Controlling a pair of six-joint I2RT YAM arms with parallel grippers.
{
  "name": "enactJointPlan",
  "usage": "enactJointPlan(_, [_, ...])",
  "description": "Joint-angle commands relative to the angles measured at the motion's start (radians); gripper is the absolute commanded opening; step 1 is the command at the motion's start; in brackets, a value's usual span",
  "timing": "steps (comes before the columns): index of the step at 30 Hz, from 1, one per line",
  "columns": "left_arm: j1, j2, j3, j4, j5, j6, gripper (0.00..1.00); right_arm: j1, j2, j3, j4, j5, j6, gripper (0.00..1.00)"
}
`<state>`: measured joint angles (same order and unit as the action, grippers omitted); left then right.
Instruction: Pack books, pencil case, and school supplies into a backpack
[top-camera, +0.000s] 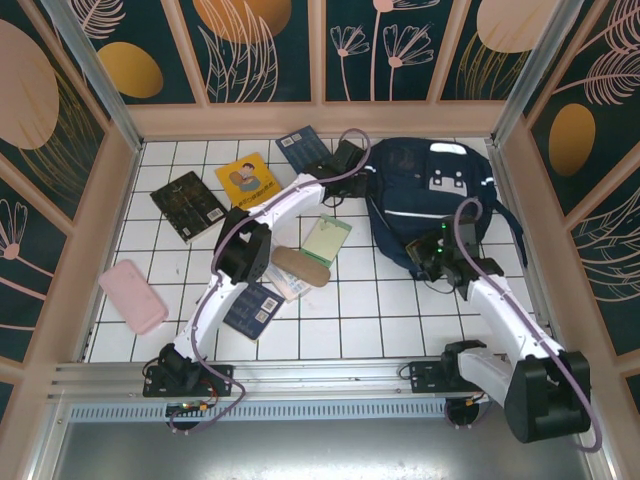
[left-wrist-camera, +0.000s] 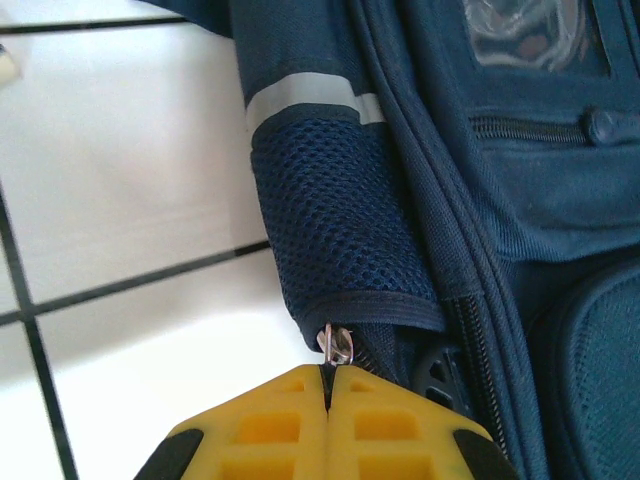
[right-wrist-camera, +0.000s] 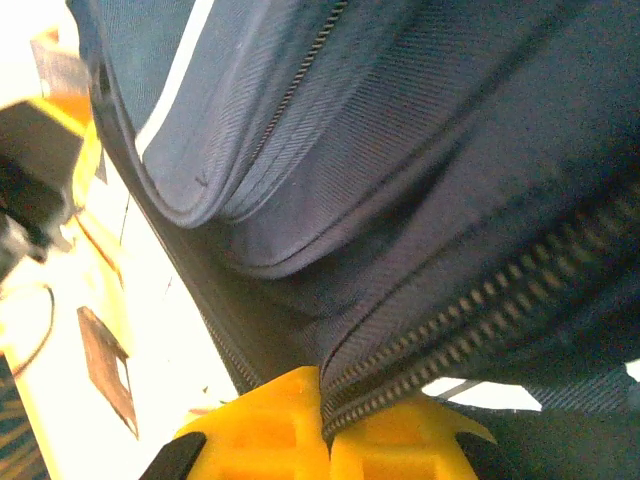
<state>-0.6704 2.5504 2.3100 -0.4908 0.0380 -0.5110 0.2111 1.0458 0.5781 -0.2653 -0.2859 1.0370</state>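
Two closed grips hold the backpack (top-camera: 420, 205), which lies at the far right of the tiled desk (top-camera: 360, 310): the left end effector (left-wrist-camera: 328, 385) pinches a metal zipper pull (left-wrist-camera: 337, 345) at its left side, and the right end effector (right-wrist-camera: 322, 390) clamps the zippered seam (right-wrist-camera: 480, 320) at its near edge.

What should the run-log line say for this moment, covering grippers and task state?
left gripper: shut on zipper pull | right gripper: shut on backpack edge | books: loose on table
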Motion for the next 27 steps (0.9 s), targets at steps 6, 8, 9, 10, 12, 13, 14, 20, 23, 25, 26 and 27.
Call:
enactJointPlan(6, [0.056,0.024,0.043,0.104,-0.066,0.02,0.0,0.257,0.274,0.185,0.223,-0.119,-0.039,0.0])
enactJointPlan(8, [0.064,0.023,0.044,0.102,-0.054,0.023,0.03,0.283,0.356,0.246,0.227,-0.134,-0.058,0.02])
enactJointPlan(9, [0.07,0.018,0.043,0.097,-0.046,0.027,0.09,0.291,0.396,0.273,0.233,-0.144,-0.07,0.07])
enactJointPlan(10, [0.074,0.011,0.044,0.089,-0.042,0.03,0.15,0.296,0.426,0.297,0.231,-0.15,-0.082,0.13])
enactJointPlan(12, [0.084,-0.009,0.035,0.068,-0.042,0.04,0.31,0.3,0.473,0.357,0.184,-0.157,-0.117,0.23])
enactJointPlan(13, [0.084,-0.021,0.029,0.058,-0.044,0.044,0.34,0.3,0.484,0.384,0.154,-0.155,-0.142,0.26])
enactJointPlan(14, [0.088,-0.039,0.016,0.049,-0.049,0.046,0.36,0.3,0.491,0.411,0.117,-0.15,-0.179,0.28])
enactJointPlan(20, [0.097,-0.175,-0.14,0.037,-0.092,0.034,0.47,0.266,0.46,0.539,-0.115,-0.057,-0.433,0.44])
enactJointPlan(23, [0.097,-0.257,-0.25,0.045,-0.13,0.023,0.48,0.236,0.448,0.581,-0.196,0.027,-0.556,0.46])
enactJointPlan(25, [0.098,-0.307,-0.319,0.055,-0.154,0.012,0.53,0.229,0.444,0.582,-0.193,0.085,-0.646,0.45])
enactJointPlan(26, [0.098,-0.335,-0.353,0.063,-0.158,0.007,0.54,0.229,0.45,0.582,-0.192,0.119,-0.693,0.44])
enactJointPlan(27, [0.098,-0.361,-0.385,0.071,-0.157,0.004,0.54,0.23,0.46,0.587,-0.192,0.147,-0.742,0.44])
